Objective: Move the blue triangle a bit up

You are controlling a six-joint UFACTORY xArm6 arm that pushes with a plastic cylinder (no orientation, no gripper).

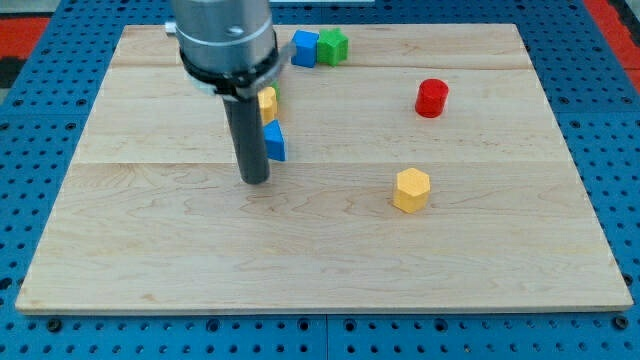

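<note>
1. Camera view shows my tip (256,180) on the wooden worktop (330,250), just left of and slightly below the blue triangle (274,142).
2. No fingers on this rig, only a rod.
3. The triangle sits just under a yellow block (268,101), partly hidden by the rod.
4. I judge the upward push not yet done.

yellow block (268,101) just above blue triangle (274,142), blocking upward room
</note>
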